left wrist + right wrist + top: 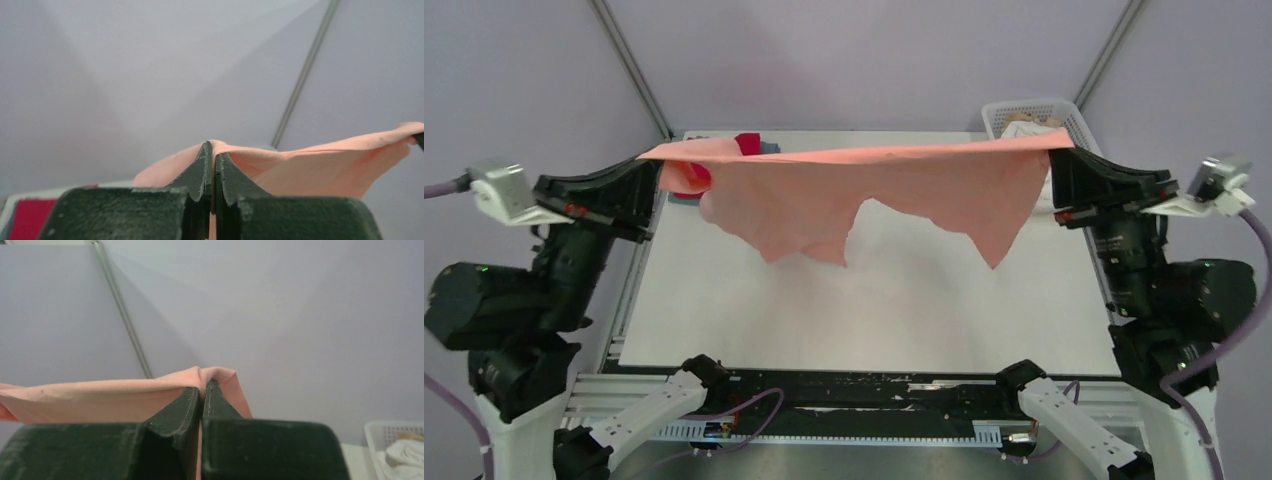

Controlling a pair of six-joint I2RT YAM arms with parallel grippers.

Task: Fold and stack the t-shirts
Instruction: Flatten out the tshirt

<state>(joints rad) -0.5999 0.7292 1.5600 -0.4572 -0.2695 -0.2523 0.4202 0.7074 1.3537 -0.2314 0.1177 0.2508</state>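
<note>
A salmon-pink t-shirt [864, 190] hangs stretched in the air between my two grippers, above the white table [874, 320]. My left gripper [652, 168] is shut on its left corner; the wrist view shows the cloth [320, 167] pinched between the fingers [197, 172]. My right gripper [1056, 160] is shut on its right corner [100, 397]. The shirt's lower edge hangs ragged, above the table. A red t-shirt [746, 143] lies on a grey-blue one [686, 198] at the back left, mostly hidden behind the pink cloth.
A white mesh basket [1064, 112] stands at the back right corner with white cloth inside [405, 455]. The enclosure's purple walls and metal poles [629, 65] rise behind the table.
</note>
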